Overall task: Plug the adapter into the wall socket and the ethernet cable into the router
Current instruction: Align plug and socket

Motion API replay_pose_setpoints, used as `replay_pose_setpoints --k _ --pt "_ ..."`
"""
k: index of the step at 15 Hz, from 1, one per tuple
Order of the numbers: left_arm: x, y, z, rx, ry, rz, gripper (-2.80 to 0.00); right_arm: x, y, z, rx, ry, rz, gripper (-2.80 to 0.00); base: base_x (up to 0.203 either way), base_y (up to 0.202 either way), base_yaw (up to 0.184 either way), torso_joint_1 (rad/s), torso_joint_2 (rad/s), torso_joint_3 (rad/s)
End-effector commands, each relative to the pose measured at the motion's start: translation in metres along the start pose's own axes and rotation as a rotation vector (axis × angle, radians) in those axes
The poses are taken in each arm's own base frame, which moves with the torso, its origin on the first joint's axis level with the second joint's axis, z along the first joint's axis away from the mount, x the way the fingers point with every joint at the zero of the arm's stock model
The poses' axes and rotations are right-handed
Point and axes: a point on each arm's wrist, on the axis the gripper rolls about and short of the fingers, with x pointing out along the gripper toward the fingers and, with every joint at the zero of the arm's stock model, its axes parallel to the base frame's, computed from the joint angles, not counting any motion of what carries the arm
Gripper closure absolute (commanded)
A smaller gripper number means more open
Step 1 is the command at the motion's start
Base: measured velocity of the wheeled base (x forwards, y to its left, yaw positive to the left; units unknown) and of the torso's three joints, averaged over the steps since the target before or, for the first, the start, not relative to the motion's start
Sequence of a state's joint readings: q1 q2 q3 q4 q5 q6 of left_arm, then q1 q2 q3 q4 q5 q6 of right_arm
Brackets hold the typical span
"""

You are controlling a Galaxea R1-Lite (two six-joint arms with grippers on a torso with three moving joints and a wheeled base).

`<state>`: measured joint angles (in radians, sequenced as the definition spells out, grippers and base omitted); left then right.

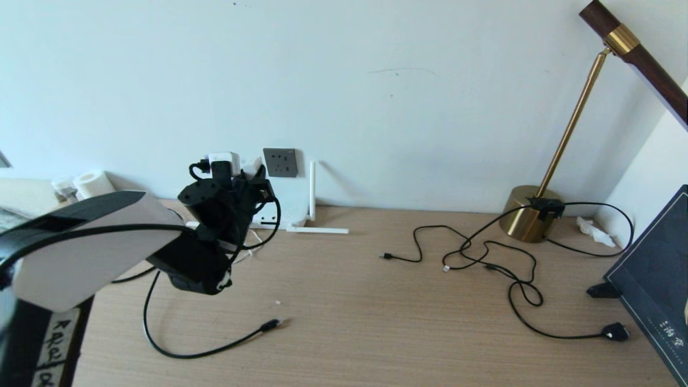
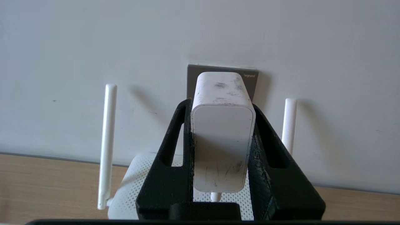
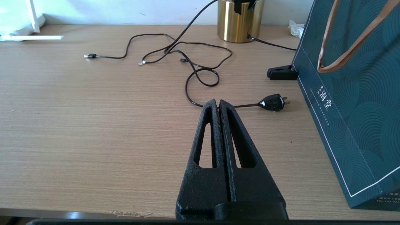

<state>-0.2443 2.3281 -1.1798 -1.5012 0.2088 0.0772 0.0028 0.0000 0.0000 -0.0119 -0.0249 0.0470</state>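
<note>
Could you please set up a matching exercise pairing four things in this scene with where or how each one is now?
Things:
1. adapter
2. ethernet cable
3. right gripper
4. wall socket

States:
A. shut on nothing, above the table
B. set in the wall above the router
C. clamped between the left gripper fingers
D. lying loose on the table, plug end free

Pairs: 1-C, 2-D, 3-A, 4-B
</note>
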Motion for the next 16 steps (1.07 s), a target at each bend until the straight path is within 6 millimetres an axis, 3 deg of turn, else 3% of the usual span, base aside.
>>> replay_pose_setpoints --k 1,8,16 --pt "0.011 -0.002 -0.02 -0.001 -0.014 -0.014 0.0 0.0 0.0 0.0 0.001 0.001 0.001 0.0 0.0 0.0 0.0 0.0 0.0 0.0" --pt "0.038 -0.009 -0.036 -0.008 -0.058 -0.031 0.0 0.0 0.0 0.0 0.001 0.001 0.001 0.0 0.0 0.0 0.0 0.0 0.0 0.0" --pt "0.049 -0.003 -0.041 0.001 -0.036 -0.02 0.0 0.0 0.0 0.0 0.001 0.001 0.001 0.0 0.0 0.0 0.0 0.0 0.0 0.0"
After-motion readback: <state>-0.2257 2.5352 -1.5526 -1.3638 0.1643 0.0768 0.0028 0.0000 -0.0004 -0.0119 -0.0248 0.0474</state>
